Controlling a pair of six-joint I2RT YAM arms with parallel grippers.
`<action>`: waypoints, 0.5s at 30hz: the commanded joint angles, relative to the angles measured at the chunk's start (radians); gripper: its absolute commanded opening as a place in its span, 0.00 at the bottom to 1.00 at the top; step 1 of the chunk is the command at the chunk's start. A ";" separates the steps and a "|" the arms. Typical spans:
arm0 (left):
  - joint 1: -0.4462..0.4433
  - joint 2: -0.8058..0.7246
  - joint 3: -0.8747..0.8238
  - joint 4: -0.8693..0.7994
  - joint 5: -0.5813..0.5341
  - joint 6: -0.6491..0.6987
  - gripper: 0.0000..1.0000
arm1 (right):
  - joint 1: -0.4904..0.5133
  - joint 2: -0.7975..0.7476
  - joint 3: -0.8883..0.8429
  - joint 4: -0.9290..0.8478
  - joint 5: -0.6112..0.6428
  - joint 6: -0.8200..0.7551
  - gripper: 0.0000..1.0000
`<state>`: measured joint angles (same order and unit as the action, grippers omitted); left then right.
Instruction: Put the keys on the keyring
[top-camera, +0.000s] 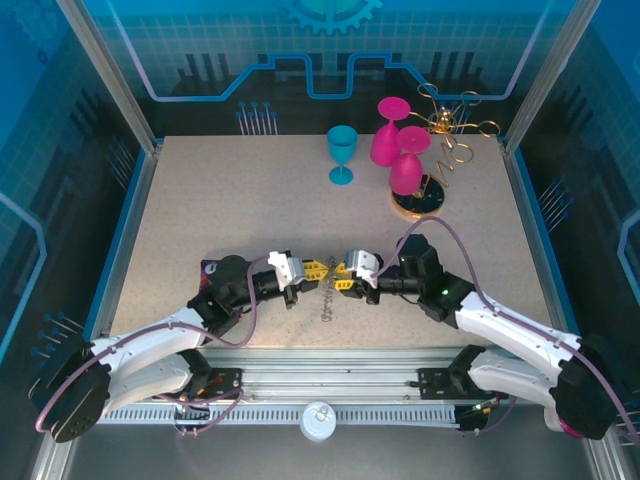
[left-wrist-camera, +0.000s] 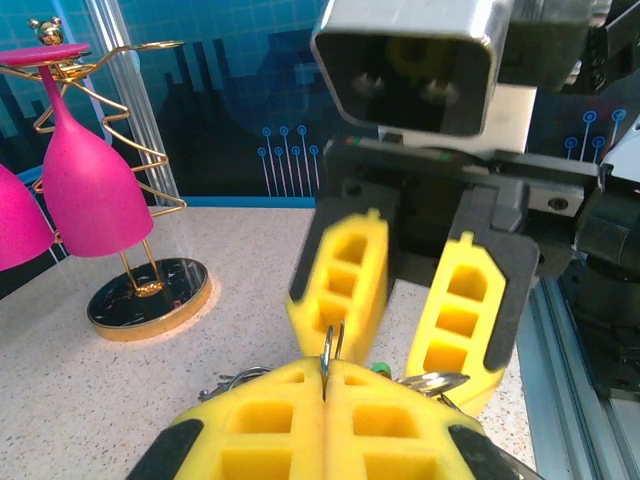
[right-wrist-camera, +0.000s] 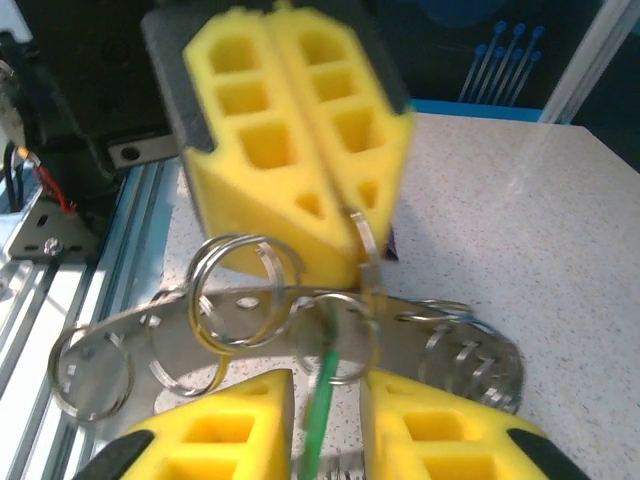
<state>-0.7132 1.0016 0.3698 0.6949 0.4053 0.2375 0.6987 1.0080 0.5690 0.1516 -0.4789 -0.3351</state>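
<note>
Pinching wire loop (right-wrist-camera: 365, 245), left fingers (left-wrist-camera: 270, 430) shut; right wrist view adds green key (right-wrist-camera: 320, 400) between parted right fingers (right-wrist-camera: 220, 440).

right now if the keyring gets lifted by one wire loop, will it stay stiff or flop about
The keyring looks like a flat grey plate, so probably stiff. Its wire loops sit loosely through rim holes, so it would likely pivot and swing. Flat, it should slide, not roll.
</note>
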 joint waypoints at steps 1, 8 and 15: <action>0.006 -0.003 0.009 0.033 0.010 0.027 0.00 | -0.052 -0.076 -0.009 -0.032 0.001 -0.009 0.32; 0.005 0.002 0.021 -0.020 0.048 0.065 0.00 | -0.084 -0.104 0.012 -0.053 -0.074 -0.049 0.31; 0.006 0.006 0.029 -0.025 0.068 0.064 0.00 | -0.053 -0.037 0.023 0.040 -0.122 -0.019 0.27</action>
<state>-0.7113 1.0084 0.3698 0.6456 0.4316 0.2871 0.6300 0.9512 0.5694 0.1478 -0.5621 -0.3607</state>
